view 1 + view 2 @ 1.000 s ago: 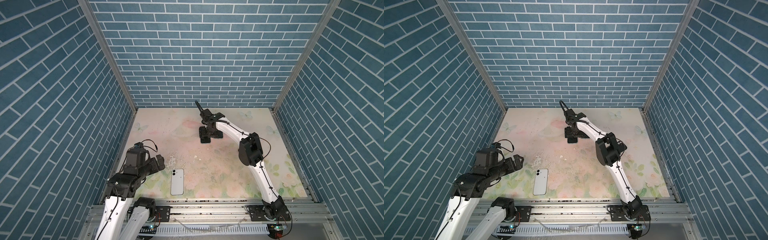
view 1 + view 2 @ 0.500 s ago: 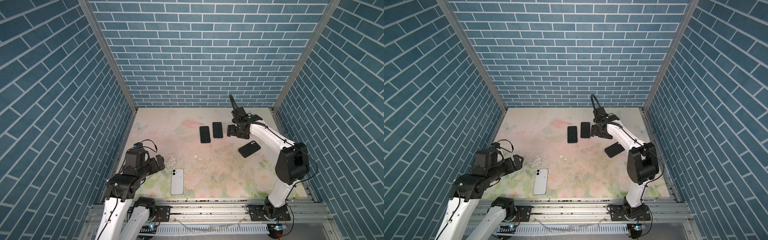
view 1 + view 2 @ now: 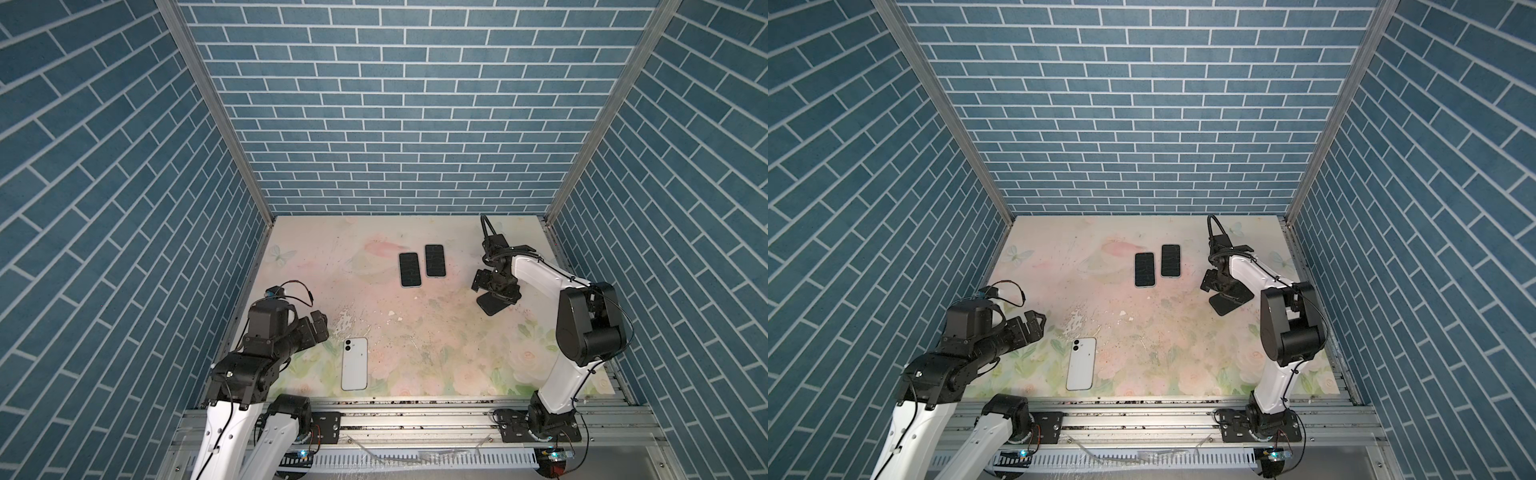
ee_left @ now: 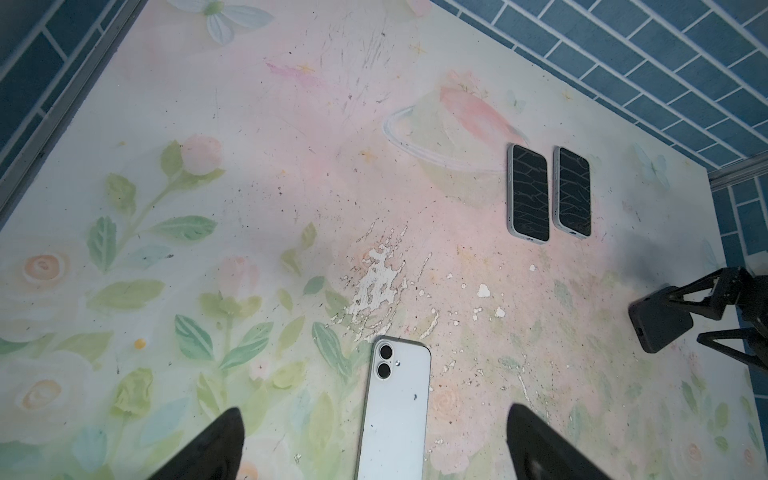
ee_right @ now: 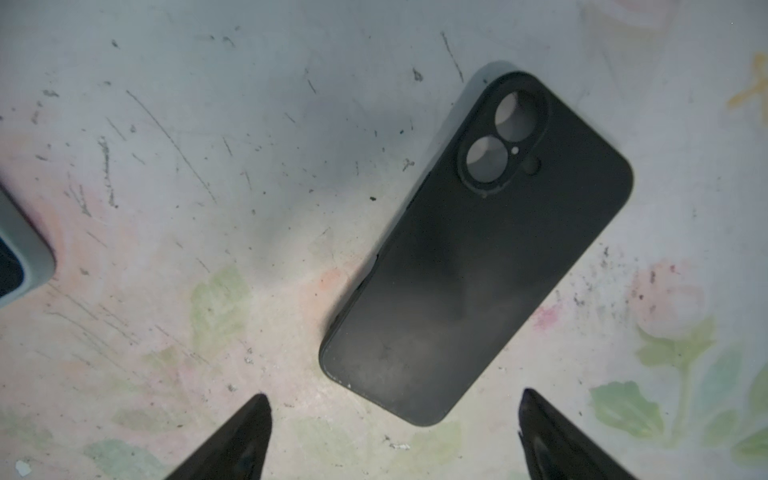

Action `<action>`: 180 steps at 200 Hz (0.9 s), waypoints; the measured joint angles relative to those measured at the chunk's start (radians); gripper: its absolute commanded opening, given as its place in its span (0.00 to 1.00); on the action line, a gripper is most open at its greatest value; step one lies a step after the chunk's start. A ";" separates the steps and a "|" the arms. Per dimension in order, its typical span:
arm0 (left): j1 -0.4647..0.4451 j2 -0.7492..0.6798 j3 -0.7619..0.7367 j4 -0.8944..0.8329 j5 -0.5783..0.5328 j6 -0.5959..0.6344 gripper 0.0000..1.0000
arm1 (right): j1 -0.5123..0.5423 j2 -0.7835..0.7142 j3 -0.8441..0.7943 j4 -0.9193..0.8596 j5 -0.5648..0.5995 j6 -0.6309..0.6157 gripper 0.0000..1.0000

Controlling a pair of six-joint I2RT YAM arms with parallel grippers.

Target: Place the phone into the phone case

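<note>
**A:** What is made out in both top views?

**B:** A slim white smooth-backed phone [image 3: 354, 363] is seen lying flat, lenses up, on the floral-printed desk [image 3: 436, 353]. The left pincer [image 3: 316, 328] is held just beside it, spread and empty. A matte black soft-looking phone case [image 3: 492, 307] is laid well apart from the white phone, on the right arm's side, with the right pincer [image 3: 496, 291] poised over it. A pair of dark-screened phones in pale cases [image 3: 410, 269] is set farther back on the desk, side by side.

**A:** And from the left wrist?

**B:** The white phone is framed between the spread black fingertips [image 4: 216, 449], and nothing is gripped. It is judged stiff, slick and breakable. The long edges would best be pinched near the middle.

**A:** From the right wrist?

**B:** The black case is shown outer face up, lens ring raised, its hollow apparently against the desk. The right pincer is released, with nothing taken. The case is judged light and pliant, so a rim should be taken and buckling expected. Turning it over would likely be needed.

**A:** The surface and the room?

**B:** A flaked patch of print [image 4: 378, 286] is seen just beyond the white phone's lens end. The desk is enclosed by blue brick-patterned walls [image 3: 395, 124] on three sides.
</note>
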 measured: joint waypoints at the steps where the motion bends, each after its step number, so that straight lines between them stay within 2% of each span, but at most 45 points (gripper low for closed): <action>1: 0.000 0.000 0.000 0.000 0.000 0.000 1.00 | -0.001 0.002 0.000 0.000 -0.002 0.001 0.93; 46: 0.000 0.000 0.000 0.000 0.000 0.000 1.00 | -0.015 0.072 -0.003 0.032 -0.034 0.019 0.93; 91: 0.000 0.000 0.000 0.000 0.000 0.000 1.00 | -0.015 0.079 -0.026 0.075 -0.055 0.015 0.91; 127: 0.000 0.000 0.000 0.000 0.000 0.000 1.00 | -0.014 0.044 -0.091 0.148 -0.069 -0.014 0.85; 180: 0.000 0.002 0.000 0.000 0.000 0.000 1.00 | 0.018 -0.050 -0.217 0.225 -0.066 -0.097 0.83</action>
